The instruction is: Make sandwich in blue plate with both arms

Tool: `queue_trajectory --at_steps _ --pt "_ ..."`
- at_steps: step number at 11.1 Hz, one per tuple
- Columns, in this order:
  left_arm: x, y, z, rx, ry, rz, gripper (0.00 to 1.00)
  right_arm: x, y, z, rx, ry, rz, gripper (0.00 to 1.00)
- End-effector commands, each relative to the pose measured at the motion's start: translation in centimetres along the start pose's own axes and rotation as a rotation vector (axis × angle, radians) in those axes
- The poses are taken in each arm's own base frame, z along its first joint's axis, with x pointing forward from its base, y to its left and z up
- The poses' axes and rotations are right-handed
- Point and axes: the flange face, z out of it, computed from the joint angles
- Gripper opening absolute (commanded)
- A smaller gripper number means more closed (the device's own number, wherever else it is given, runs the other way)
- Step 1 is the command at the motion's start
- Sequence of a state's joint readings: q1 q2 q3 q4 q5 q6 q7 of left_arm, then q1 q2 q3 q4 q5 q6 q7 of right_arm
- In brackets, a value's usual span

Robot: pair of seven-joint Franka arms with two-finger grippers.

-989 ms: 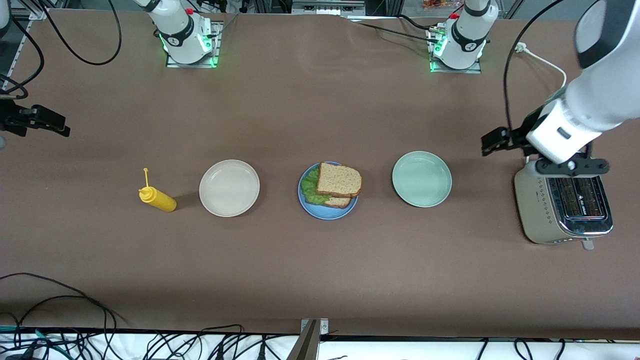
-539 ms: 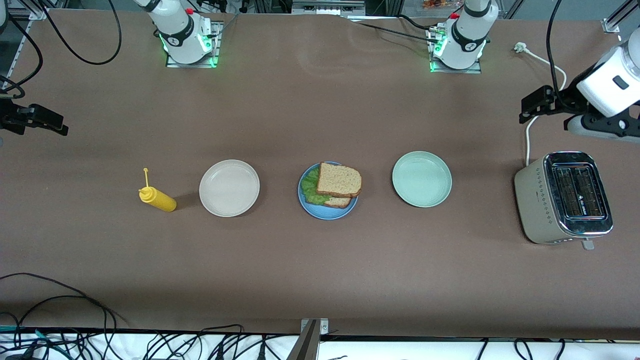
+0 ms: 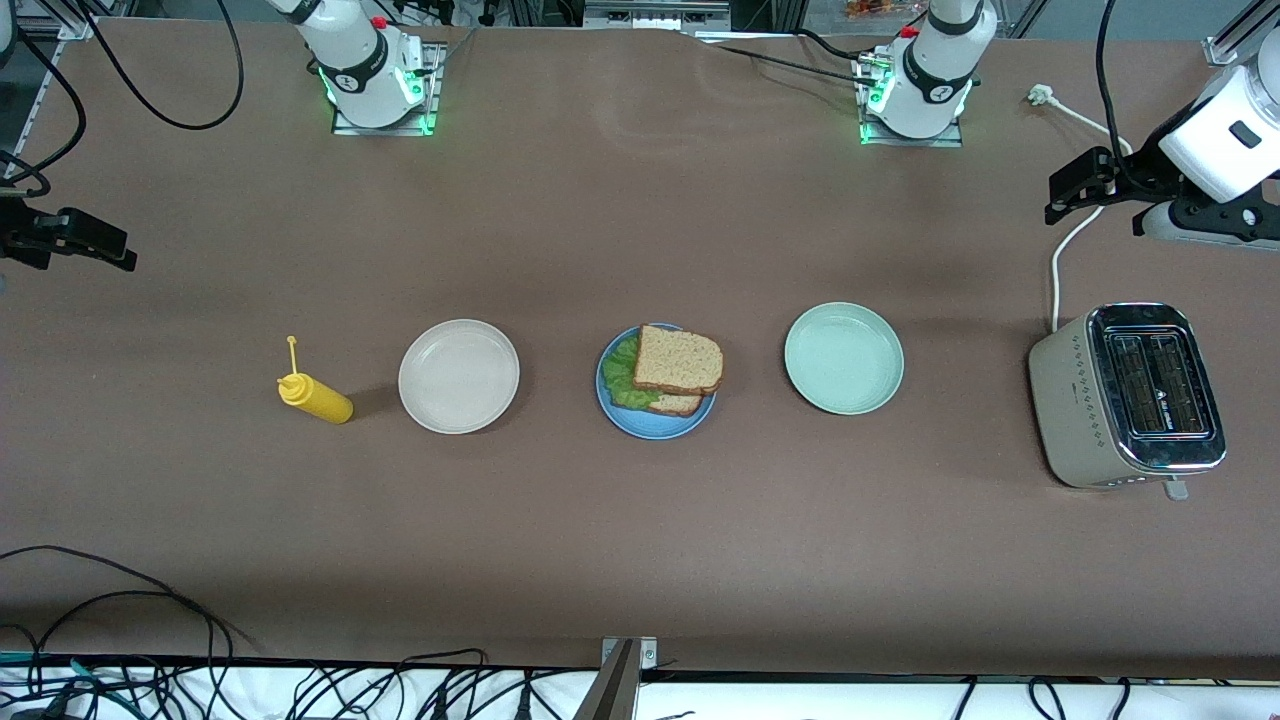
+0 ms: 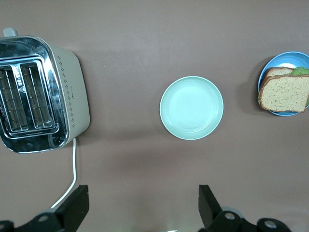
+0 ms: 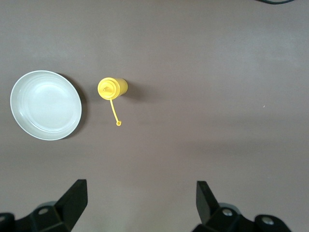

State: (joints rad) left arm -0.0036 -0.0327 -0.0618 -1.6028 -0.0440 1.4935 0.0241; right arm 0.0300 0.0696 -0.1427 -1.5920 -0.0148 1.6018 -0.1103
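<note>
Brown worktop [image 3: 640, 530], items in a row across its middle, from the right arm's end to the left arm's end:

- Yellow squeeze bottle [image 3: 314, 397], cap strap [image 5: 115, 112] sticking out from the nozzle.
- Cream-white plate [image 3: 459, 376], beside the bottle, nothing on it.
- Blue plate [image 3: 650, 428], at the middle of the row. On it the sandwich [image 3: 675, 368]: two slices of brown bread, the top one shifted off the lower one and reaching past the rim toward the left arm's end, with ruffled green lettuce [image 3: 623, 375] showing at the edge toward the right arm's end.
- Mint-green plate [image 3: 844, 358], nothing on it, well apart from the blue plate.
- Steel two-slot toaster [image 3: 1128, 395], slots up, white cord [image 3: 1062, 255] running from it toward the arm bases.

Left hand [image 4: 143, 210]: released, fingers [image 4: 76, 205] spread wide, grasping nothing, up in the air over bare worktop and the cord.

Right hand [image 5: 140, 205]: released, fingers [image 5: 75, 198] spread wide, grasping nothing, over bare worktop at the right arm's end.
</note>
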Motion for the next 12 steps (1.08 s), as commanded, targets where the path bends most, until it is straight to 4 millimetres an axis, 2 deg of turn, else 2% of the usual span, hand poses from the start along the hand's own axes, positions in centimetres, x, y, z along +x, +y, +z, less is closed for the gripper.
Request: queue_trajectory --at_steps 1,7,12 --pt "-0.3 0.1 -0.5 0.031 0.026 0.022 1.00 -0.2 -0.2 -0.8 -0.011 -0.003 0.015 1.00" --pt "0.6 0.5 -1.5 0.040 0.052 0.002 1.00 -0.2 -0.2 -0.8 -0.010 -0.002 0.016 1.00" --pt "0.7 0.3 -1.3 0.039 0.048 0.007 1.00 -0.2 -0.2 -0.8 -0.008 -0.002 0.015 1.00"
